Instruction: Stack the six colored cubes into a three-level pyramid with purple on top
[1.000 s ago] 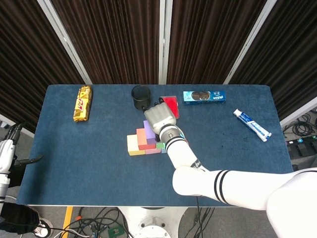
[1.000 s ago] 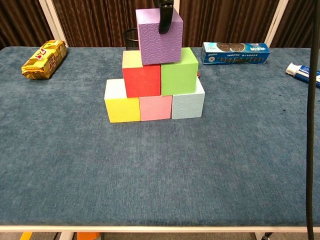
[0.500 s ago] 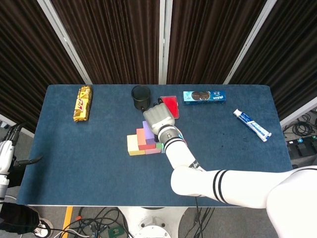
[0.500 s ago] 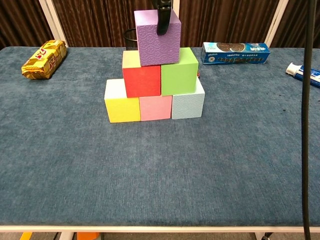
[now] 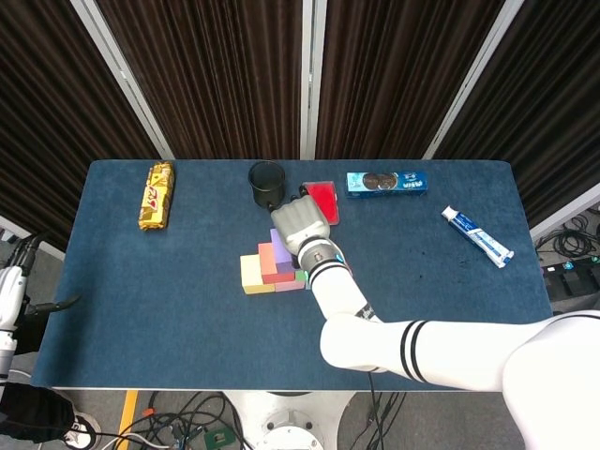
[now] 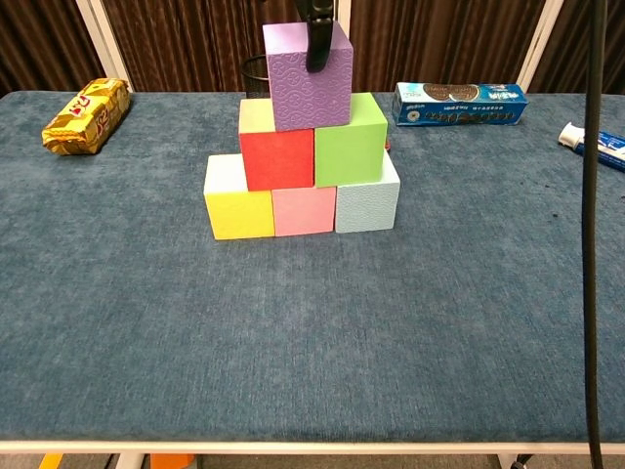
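You had the pyramid all but built at this point. The bottom row was in place on the blue table (image 6: 469, 322): yellow cube (image 6: 238, 203), pink cube (image 6: 304, 210) and pale blue cube (image 6: 367, 200), touching side by side. On them sat the red cube (image 6: 277, 156) and the green cube (image 6: 350, 145), also pressed together.

And there was your purple cube (image 6: 309, 78), up at the third level, over the seam between red and green. Your right hand (image 5: 302, 225) was on top of it, a dark fingertip (image 6: 319, 44) hooked down over its front face, so you had it in your grip. Whether its underside was resting fully on the two cubes below or hanging just above them, I couldn't tell; it also looked slightly turned against the row beneath.

Your left hand (image 5: 56, 303) was parked off the table's left edge, well away; how its fingers lay I couldn't make out.

By my reading, five cubes were done. What was left was seating the purple one, letting go, and lifting clear without nudging the stack.
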Controlling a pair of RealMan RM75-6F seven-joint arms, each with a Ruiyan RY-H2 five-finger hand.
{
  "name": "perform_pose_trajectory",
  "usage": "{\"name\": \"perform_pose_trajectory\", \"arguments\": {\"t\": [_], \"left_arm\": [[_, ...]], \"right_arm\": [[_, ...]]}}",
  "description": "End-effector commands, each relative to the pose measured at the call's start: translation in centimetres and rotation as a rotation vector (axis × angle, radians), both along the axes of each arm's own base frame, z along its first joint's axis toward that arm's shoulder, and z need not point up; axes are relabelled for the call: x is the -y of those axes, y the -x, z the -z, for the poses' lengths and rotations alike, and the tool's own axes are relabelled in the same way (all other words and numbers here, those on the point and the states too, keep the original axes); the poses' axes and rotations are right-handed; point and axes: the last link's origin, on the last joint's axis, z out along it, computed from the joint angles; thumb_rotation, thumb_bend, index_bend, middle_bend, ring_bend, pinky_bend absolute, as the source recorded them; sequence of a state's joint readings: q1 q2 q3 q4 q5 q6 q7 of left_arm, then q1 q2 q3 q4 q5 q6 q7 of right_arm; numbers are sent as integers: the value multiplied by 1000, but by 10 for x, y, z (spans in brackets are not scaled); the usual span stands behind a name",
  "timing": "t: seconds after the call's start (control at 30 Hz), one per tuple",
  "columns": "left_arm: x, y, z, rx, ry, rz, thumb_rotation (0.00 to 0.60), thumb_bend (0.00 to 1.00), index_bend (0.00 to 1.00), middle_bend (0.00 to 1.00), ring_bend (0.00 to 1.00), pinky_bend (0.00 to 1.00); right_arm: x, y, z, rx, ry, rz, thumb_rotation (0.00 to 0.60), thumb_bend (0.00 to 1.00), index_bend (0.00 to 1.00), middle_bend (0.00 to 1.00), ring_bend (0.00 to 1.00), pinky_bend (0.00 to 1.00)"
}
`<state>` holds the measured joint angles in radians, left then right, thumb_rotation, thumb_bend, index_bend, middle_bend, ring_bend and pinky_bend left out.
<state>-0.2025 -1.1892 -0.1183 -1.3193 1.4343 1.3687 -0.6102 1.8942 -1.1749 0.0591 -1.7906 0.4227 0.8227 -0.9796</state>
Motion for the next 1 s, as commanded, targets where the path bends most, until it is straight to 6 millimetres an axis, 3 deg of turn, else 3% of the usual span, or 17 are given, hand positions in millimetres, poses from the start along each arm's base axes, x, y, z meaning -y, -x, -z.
{"name": "perform_pose_trajectory", "arguments": {"t": [0.03, 0.57, 1.0], "left_arm": [[0, 0, 0, -1, 0, 1, 600, 62, 64, 79, 0, 151], [-1, -1, -4, -1, -5, 7, 600, 62, 64, 79, 0, 151], [1, 0, -5, 1, -6, 11, 600, 61, 64, 79, 0, 151]], "right_arm": [[0, 0, 2, 1, 1, 2, 600, 148, 0, 649, 143, 0], [-1, -6, -6, 25, 27, 8, 600, 146, 0, 653, 148, 0], [-6, -10, 0, 2, 55, 28, 600, 150, 0, 660, 164, 0]]}}
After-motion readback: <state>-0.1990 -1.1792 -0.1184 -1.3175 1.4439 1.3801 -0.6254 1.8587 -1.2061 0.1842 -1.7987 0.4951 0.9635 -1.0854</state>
